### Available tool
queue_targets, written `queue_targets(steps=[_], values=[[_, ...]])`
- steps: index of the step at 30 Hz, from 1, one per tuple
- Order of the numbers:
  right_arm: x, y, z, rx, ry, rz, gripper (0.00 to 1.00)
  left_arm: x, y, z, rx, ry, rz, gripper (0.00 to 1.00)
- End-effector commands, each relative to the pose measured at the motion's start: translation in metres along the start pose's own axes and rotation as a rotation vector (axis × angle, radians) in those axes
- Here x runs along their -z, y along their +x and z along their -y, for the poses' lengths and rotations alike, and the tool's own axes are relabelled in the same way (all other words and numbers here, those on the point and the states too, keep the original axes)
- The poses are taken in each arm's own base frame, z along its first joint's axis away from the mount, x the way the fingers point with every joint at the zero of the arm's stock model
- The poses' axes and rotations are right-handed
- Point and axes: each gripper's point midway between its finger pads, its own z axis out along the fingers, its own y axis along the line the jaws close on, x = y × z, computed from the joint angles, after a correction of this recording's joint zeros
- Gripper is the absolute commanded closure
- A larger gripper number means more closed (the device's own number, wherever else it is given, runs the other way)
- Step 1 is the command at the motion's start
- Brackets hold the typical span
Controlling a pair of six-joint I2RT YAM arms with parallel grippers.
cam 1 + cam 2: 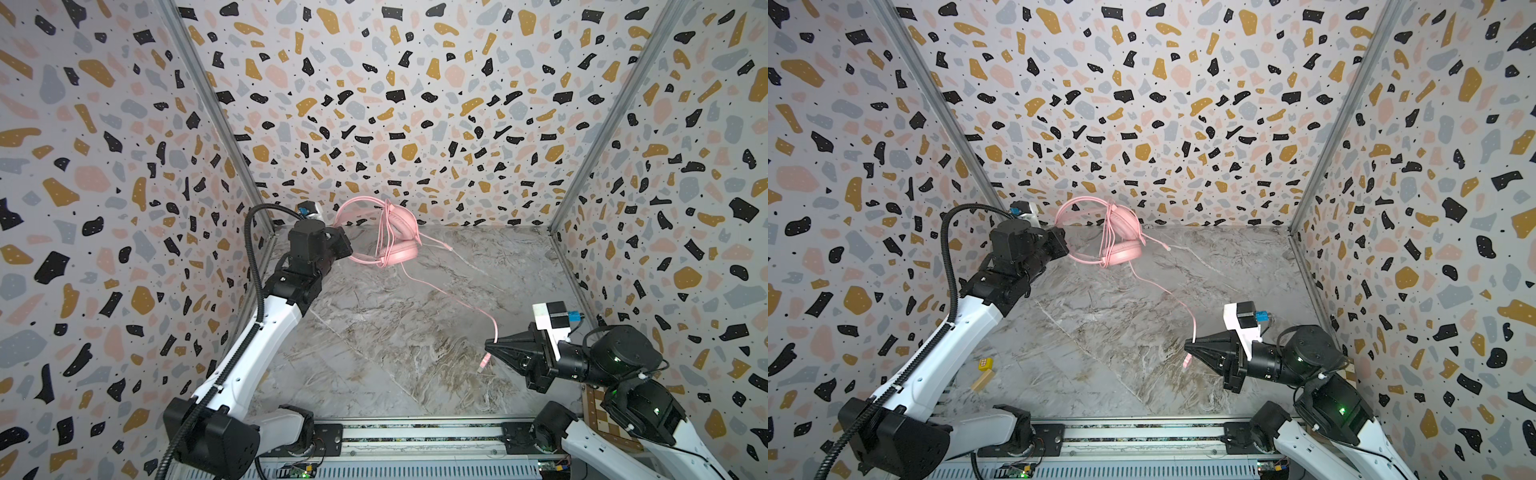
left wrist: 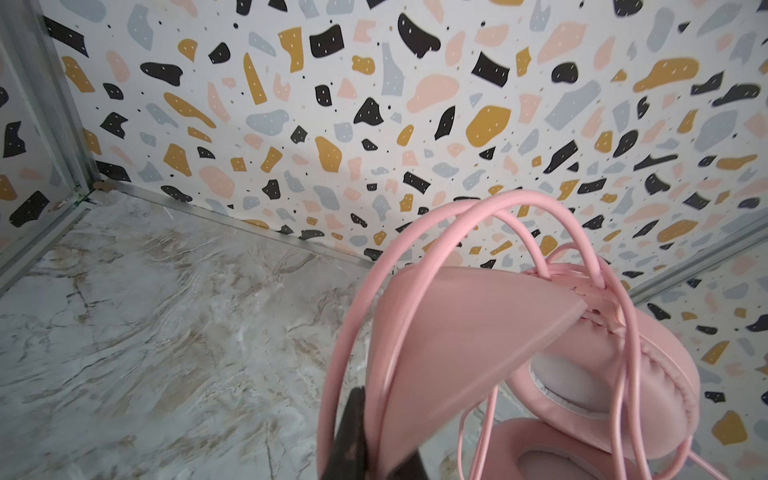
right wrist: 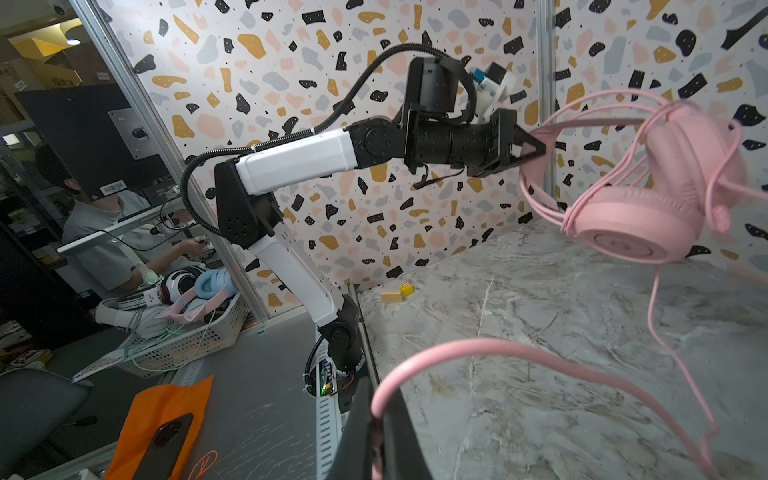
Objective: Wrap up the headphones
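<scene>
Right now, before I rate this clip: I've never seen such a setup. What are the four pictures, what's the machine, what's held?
Two robot arms stand at the near edge of a marble-look table inside patterned walls. Two pictures look down from one overhead camera pair, so they nearly match; the other two come from a camera on each arm's wrist. The left tool is shut on the headband of the pink headphones, whose cable is already looped several times around them. The right tool is shut on the cable near its free end, the plug dangling below. A small yellow cube and a wooden block lie on the table beside the left arm.
</scene>
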Motion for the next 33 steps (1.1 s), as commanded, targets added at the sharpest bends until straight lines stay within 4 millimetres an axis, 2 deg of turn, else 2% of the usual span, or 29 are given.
queue_targets(steps=[1, 4, 10, 13, 15, 20, 23, 29, 33], values=[[-0.003, -0.016, -0.011, 0.004, -0.062, 0.034, 1.00, 0.021, -0.064, 0.031, 0.136, 0.128, 0.228, 1.00], [-0.008, -0.027, -0.017, 0.001, -0.112, 0.052, 1.00, 0.015, -0.068, 0.032, 0.219, 0.157, 0.260, 1.00], [-0.018, -0.042, -0.024, -0.031, -0.178, 0.073, 1.00, 0.002, -0.081, 0.058, 0.305, 0.226, 0.320, 1.00], [-0.020, -0.047, -0.025, -0.037, -0.178, 0.075, 1.00, -0.006, -0.078, 0.068, 0.273, 0.206, 0.360, 1.00], [-0.022, -0.049, -0.023, -0.028, -0.153, 0.066, 1.00, -0.018, -0.068, 0.076, 0.240, 0.191, 0.346, 1.00], [-0.022, -0.069, -0.020, 0.031, -0.093, 0.070, 1.00, -0.055, -0.017, 0.094, 0.078, 0.126, 0.256, 1.00], [-0.025, -0.089, -0.017, 0.082, -0.053, 0.082, 1.00, -0.072, 0.029, 0.102, -0.058, 0.084, 0.159, 1.00], [-0.029, -0.139, -0.005, 0.179, 0.060, 0.180, 1.00, -0.084, 0.113, 0.126, -0.326, 0.075, -0.009, 1.00], [-0.039, -0.166, 0.000, 0.228, 0.086, 0.212, 1.00, -0.080, 0.144, 0.144, -0.429, 0.108, -0.064, 1.00]])
